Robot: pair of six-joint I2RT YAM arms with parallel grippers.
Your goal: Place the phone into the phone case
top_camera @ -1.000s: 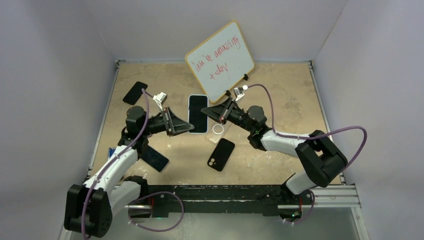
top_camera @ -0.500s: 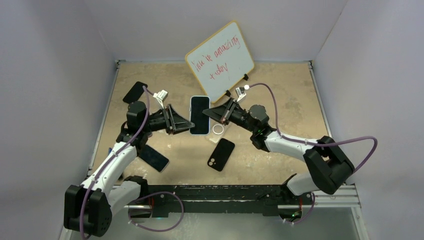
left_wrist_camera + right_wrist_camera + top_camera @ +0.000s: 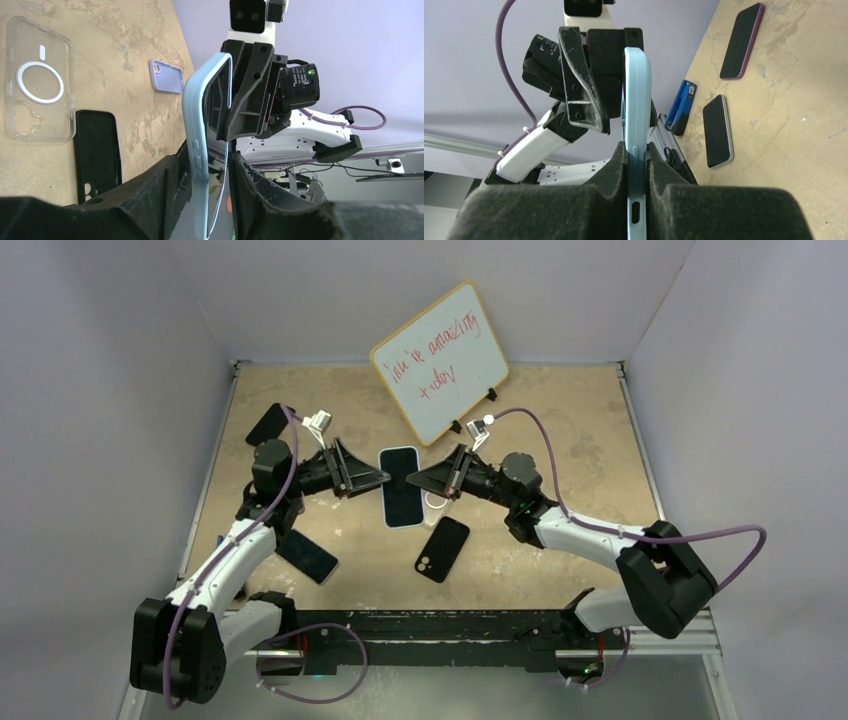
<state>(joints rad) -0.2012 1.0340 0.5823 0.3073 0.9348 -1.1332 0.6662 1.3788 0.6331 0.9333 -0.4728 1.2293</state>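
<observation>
Two robot arms meet over the middle of a sandy-coloured worktop [image 3: 560,420] and hold one phone [image 3: 402,488] between them, lifted off the surface. Its dark screen faces up toward the overhead camera.

The task looks nearly finished. The phone appears to sit already inside a light blue case [image 3: 636,100], which shows as a thin blue rim around the black glass. Judging from this, what remains is to check that every corner is pressed in flush and then to lay the phone down.

The right claw [image 3: 636,150] is clamped on one long edge of the cased phone, its foam pads tight against both faces. The left claw [image 3: 206,165] has a finger on each side of the opposite edge. A sliver of gap shows by the glass, so I cannot tell whether it is gripping or only bracketing the phone.

Seen edge-on, the case is matte pale blue with rounded corners, raised side buttons and a small slot cut into the edge.

Lying unused on the worktop are a clear case [image 3: 37,80] with a white ring, just beside a black case [image 3: 442,548], and a small lilac case [image 3: 166,76] farther off.
</observation>
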